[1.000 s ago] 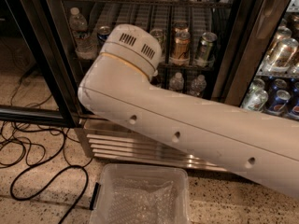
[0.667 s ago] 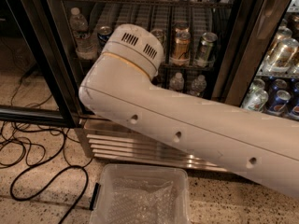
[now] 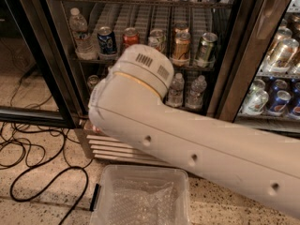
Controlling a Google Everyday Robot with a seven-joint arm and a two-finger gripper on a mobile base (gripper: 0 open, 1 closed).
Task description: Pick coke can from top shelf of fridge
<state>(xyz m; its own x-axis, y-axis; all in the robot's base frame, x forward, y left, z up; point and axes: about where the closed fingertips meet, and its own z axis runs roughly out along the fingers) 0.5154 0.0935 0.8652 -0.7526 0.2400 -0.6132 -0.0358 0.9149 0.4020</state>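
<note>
No word, number or brand name can be read here; the cans on the fridge (image 3: 240, 55) racks show only coloured labels: a blue can (image 3: 107, 40), a red can (image 3: 131, 36), a gold can (image 3: 182, 48) and a green-and-silver can (image 3: 206, 48), their lettering too small to make out; the arm (image 3: 187, 144) carries dark slotted patches, not print; the gripper is out of view.

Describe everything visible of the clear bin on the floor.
The clear bin is a translucent plastic tub, rectangular and open-topped, with bubble wrap inside. It sits upright on the speckled floor in front of the fridge, with the robot arm crossing above it. Its near end is cropped. The gripper is out of view.
</note>
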